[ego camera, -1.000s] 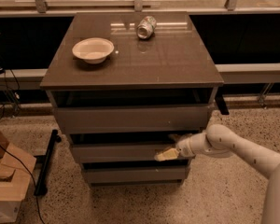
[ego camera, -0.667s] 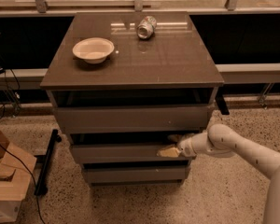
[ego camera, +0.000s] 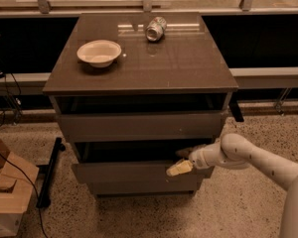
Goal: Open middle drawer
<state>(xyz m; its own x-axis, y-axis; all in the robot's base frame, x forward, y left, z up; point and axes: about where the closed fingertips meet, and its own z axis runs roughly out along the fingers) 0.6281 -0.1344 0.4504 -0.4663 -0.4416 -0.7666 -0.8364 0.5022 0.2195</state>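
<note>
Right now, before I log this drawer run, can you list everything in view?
cabinet: one, grey-brown, centre, three drawers
middle drawer: one, grey-brown, between the top and bottom fronts, dark gap above it
bowl: one, white, cabinet top, left
can: one, silver, on its side, cabinet top, back
cardboard box: one, brown, floor at lower left
black bar: one, on the floor left of the cabinet
arm: one, white, reaching in from lower right
gripper: one, cream, at the middle drawer's top edge, right end
</note>
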